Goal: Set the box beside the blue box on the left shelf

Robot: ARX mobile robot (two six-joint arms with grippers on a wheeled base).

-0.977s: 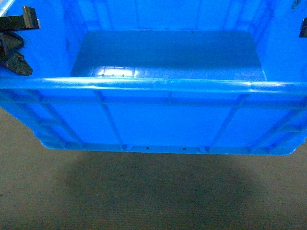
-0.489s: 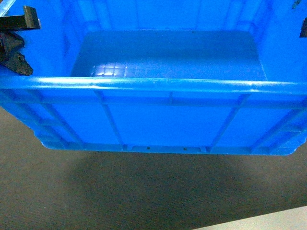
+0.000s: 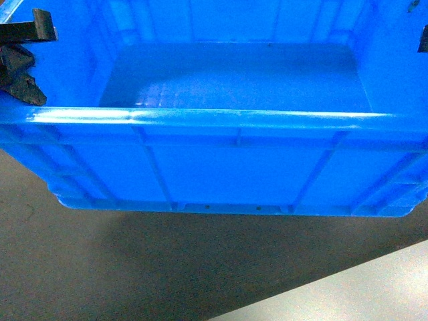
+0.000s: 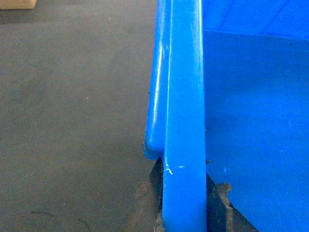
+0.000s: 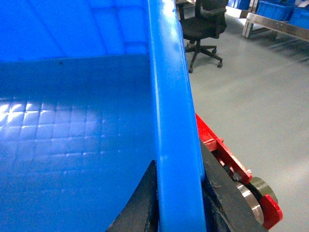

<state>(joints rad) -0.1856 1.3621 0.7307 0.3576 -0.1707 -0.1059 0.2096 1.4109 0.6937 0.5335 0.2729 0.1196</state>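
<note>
The box [image 3: 234,154], a large bright-blue open crate, fills the head view and hangs above the floor, its floor bare. My left gripper [image 3: 23,63] is shut on its left rim; in the left wrist view that gripper [image 4: 183,198] has dark fingers [image 4: 149,203] on either side of the rim [image 4: 183,96]. My right gripper [image 5: 178,198] is shut on the right rim, with black fingers [image 5: 140,203] pressed against both faces; only its edge [image 3: 423,37] shows in the head view. A steel rack [image 5: 270,21] with blue crates [image 5: 275,7] stands far off; I cannot tell if it is the left shelf.
Dark carpet [image 3: 134,267] lies under the crate, meeting pale floor [image 3: 374,294] at the lower right. A black office chair [image 5: 205,21] stands on the grey floor beyond the right rim. A red bracket with a metal wheel [image 5: 241,179] sits just outside my right gripper.
The pale floor patch at the lower right of the head view has appeared and grown, so I am moving, carrying the crate over the floor. Both grips on the rims are unchanged.
</note>
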